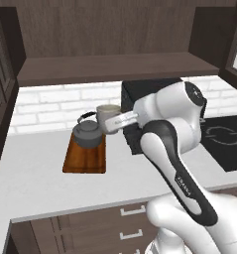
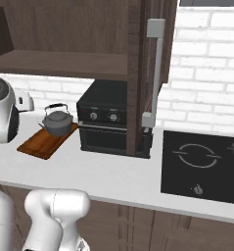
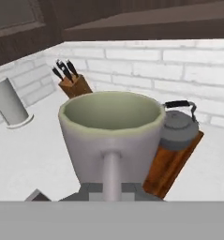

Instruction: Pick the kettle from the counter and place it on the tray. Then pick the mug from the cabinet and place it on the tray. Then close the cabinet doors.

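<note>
One small pale grey mug (image 3: 111,136) w/ greenish inside, hand (image 1: 115,122) clamped on its handle, just beside one dark grey kettle (image 1: 88,133) on reddish-brown wooden tray (image 1: 83,159).

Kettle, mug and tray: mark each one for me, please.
kettle (image 1: 88,134), left base view, on its round dark body.
mug (image 3: 111,140), hand view, on its pale outer wall above the handle.
tray (image 2: 40,143), right base view, on bare wood in front of the kettle.

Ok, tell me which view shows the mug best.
The hand view: the mug sits close up, its greenish inside and handle plain. The left base view shows it small, beside the kettle. In the right base view I cannot make it out.
</note>
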Motion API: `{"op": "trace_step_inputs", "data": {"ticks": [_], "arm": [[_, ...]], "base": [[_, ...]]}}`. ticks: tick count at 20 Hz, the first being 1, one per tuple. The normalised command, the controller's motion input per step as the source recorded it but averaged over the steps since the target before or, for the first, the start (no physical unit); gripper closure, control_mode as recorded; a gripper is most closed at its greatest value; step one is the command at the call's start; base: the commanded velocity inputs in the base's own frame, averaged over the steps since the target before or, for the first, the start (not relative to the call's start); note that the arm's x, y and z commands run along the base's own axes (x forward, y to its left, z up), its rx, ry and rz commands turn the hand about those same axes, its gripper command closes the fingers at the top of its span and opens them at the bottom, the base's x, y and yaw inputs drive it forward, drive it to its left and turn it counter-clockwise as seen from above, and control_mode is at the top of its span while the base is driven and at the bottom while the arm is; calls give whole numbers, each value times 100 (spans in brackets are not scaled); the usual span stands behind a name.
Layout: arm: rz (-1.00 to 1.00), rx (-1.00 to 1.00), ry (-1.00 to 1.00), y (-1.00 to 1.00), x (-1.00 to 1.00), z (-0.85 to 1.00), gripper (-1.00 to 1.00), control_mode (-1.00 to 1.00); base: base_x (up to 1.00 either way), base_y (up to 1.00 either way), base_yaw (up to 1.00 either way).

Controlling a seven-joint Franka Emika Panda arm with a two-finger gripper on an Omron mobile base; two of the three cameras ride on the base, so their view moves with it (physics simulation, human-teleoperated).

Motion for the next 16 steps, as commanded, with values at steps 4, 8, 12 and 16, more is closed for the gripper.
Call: {"op": "trace_step_inputs", "data": {"ticks": [4, 8, 12, 16], "arm": [[10, -12, 2, 0, 3, -67, 100, -100], [8, -11, -1, 0, 1, -65, 100, -100], [5, -3, -2, -1, 14, -55, 100, -100], [16, 0, 0, 0, 36, -47, 100, -100]], "base": [[0, 0, 0], [0, 0, 0], [0, 0, 0], [0, 0, 0]]}}
